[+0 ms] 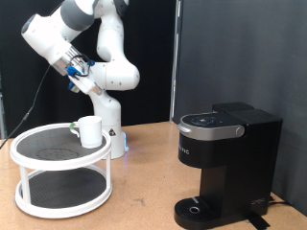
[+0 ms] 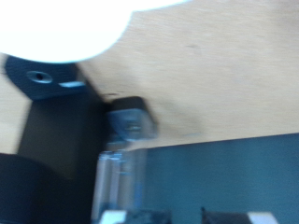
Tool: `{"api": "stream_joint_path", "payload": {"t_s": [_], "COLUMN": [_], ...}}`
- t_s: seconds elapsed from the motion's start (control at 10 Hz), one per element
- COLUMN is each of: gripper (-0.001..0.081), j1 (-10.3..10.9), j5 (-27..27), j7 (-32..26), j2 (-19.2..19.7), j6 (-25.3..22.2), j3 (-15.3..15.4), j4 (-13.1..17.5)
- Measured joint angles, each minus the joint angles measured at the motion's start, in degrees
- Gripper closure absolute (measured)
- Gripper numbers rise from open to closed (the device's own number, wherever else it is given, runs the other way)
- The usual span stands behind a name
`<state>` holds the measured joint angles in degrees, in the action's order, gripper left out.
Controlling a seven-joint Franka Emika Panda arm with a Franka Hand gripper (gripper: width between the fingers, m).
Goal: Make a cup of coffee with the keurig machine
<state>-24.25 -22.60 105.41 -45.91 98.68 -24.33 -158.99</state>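
**A:** Where are your fingers [image 1: 71, 75]?

**B:** High at the exterior view's upper left, holding nothing; whether they're apart, you can't tell.

**A:** And the cup [image 1: 89, 130]?

**B:** Almost straight below them, upright on the white rack's [image 1: 38, 161] top tier. The machine [image 1: 225, 163] stands well apart on the counter [image 1: 144, 192], exterior view's right, lid down.

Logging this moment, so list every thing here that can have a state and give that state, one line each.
cup: upright on the top tier of the white rack, not held.
keurig machine: lid shut, nothing on its drip tray.
white rack: standing, lower tier bare as far as visible.
gripper: raised above the rack, touching nothing.
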Motion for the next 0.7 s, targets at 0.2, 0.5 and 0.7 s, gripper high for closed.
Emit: {"api": "stream_joint_path", "payload": {"t_s": [0.2, 0.5, 0.7], "gripper": [0.0806, 0.0806, 0.0806], "j1": [-2.39, -3.70, -3.74], "j5": [-1.26, -1.84, -1.84], "j7": [-0.41, -0.73, -0.54], "j2": [-1.89, -2.69, -2.55], "j6": [1.16, 1.08, 1.69], "j3": [-2.74, -7.04, -7.57], "j4": [0.25, 2.31, 2.96]}}
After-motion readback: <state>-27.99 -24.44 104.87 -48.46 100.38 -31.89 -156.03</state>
